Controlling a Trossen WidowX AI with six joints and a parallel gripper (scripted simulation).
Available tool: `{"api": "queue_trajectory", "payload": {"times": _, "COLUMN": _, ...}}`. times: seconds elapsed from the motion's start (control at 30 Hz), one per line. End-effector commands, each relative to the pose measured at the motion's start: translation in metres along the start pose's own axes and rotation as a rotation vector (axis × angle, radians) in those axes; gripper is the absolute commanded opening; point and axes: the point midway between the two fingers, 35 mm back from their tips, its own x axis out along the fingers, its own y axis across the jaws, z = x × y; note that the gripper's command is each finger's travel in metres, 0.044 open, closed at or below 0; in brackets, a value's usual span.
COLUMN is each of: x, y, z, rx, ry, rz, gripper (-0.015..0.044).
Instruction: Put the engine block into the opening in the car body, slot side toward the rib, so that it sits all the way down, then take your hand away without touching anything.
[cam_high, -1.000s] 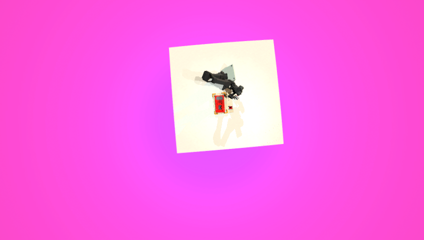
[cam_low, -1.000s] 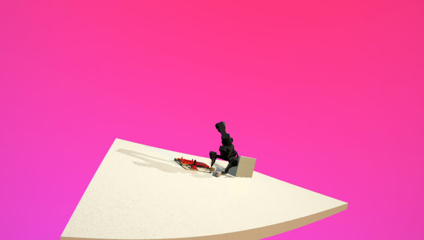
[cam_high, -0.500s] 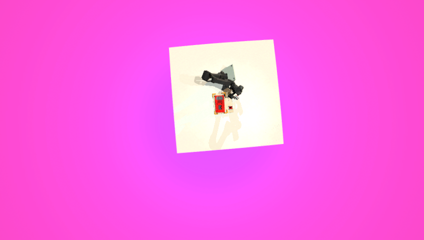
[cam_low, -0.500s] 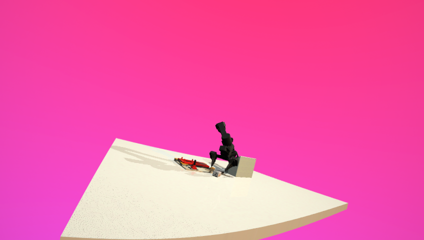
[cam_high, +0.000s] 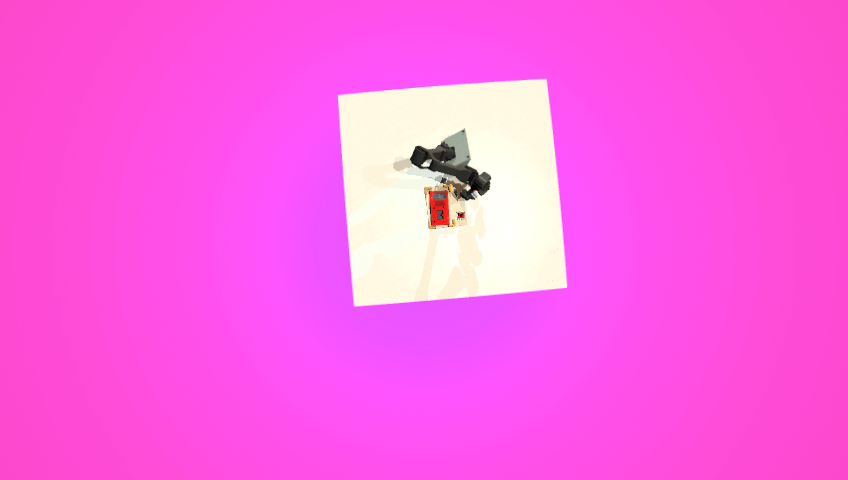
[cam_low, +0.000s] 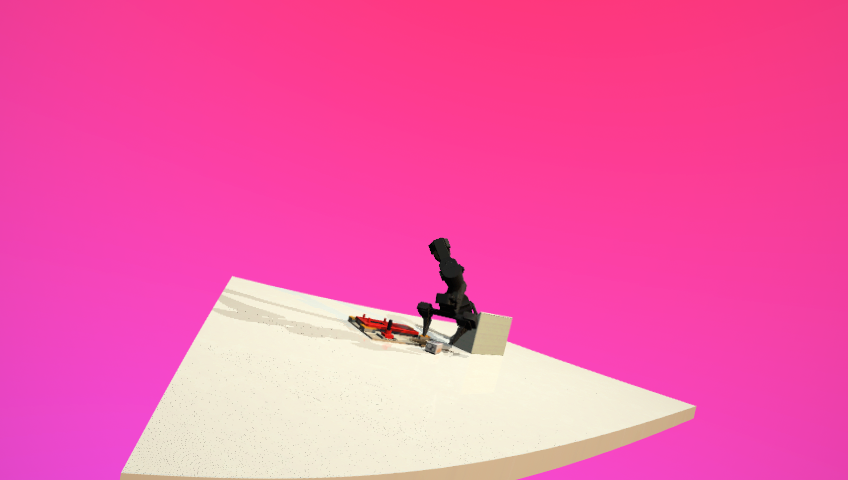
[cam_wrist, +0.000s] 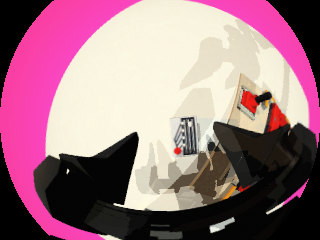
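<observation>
The engine block (cam_low: 433, 346) (cam_wrist: 186, 136), grey with dark slots and a red dot, rests on the table outside the car body. My gripper (cam_low: 439, 339) (cam_wrist: 176, 131) is wide open. In the wrist view the block shows between and beyond the fingertips, nearer the right finger, and is not gripped. Whether the fingertips reach down beside it is hard to tell. The red car body (cam_high: 439, 208) (cam_low: 380, 324) (cam_wrist: 277, 117) lies to the side of the gripper. The wrist view shows only part of it. Its opening and rib are too small to make out clearly.
A tan board (cam_wrist: 237, 114) beside the car body bears a small red piece (cam_high: 460, 215) (cam_low: 383, 330) (cam_wrist: 248, 102) with a black knob. Orange corner pieces edge the car's place. A pale box (cam_low: 492, 334) stands at the arm's base. The table (cam_high: 386, 267) (cam_low: 267, 416) has visible outer edges.
</observation>
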Motion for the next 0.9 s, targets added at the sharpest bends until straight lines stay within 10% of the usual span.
{"api": "queue_trajectory", "payload": {"times": 0.0, "x": -0.001, "y": 0.001, "z": 0.008, "rx": 0.015, "ry": 0.138, "rz": 0.011, "gripper": 0.044}}
{"api": "queue_trajectory", "payload": {"times": 0.37, "x": -0.017, "y": -0.007, "z": 0.018, "rx": 0.029, "ry": 0.486, "rz": -0.04, "gripper": 0.044}}
{"api": "queue_trajectory", "payload": {"times": 0.87, "x": -0.004, "y": -0.009, "z": 0.011, "rx": 0.029, "ry": 0.492, "rz": -0.042, "gripper": 0.044}}
